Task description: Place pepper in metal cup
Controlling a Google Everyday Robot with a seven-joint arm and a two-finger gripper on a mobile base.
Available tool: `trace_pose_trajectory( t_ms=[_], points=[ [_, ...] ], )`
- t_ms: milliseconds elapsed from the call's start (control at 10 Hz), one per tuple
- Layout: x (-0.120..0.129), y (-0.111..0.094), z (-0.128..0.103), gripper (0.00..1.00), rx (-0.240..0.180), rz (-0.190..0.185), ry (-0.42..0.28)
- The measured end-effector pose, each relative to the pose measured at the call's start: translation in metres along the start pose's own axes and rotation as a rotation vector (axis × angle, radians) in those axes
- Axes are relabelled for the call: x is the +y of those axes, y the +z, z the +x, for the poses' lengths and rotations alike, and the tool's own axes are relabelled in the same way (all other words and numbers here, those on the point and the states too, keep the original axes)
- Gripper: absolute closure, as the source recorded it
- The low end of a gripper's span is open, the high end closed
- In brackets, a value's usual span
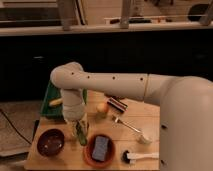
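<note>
My gripper point(77, 126) points down over the left part of the wooden table point(145, 115), at the end of the white arm that reaches in from the right. It is shut on the slender green pepper point(80, 136), which hangs from it with its tip well above the table top. The pepper is between the dark maroon bowl point(50, 142) and the orange bowl point(89, 155). The metal cup is hidden behind the gripper and wrist.
A green tray point(51, 93) with a yellow vegetable point(56, 102) lies at the back left. A small orange item point(102, 107) and a shiny dark cylinder point(118, 104) lie mid-table. The orange bowl holds a blue sponge point(100, 147). A white spoon point(135, 130) and a brush point(142, 156) lie right.
</note>
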Motion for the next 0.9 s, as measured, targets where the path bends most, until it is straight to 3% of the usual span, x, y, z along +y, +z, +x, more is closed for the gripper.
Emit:
trace_pose_trajectory(
  t_ms=[400,900],
  points=[
    [-0.012,0.006,0.018,0.99,-0.073,-0.035,0.004],
    [-0.019,0.016,0.032,0.99,-0.161,-0.045,0.03]
  ],
)
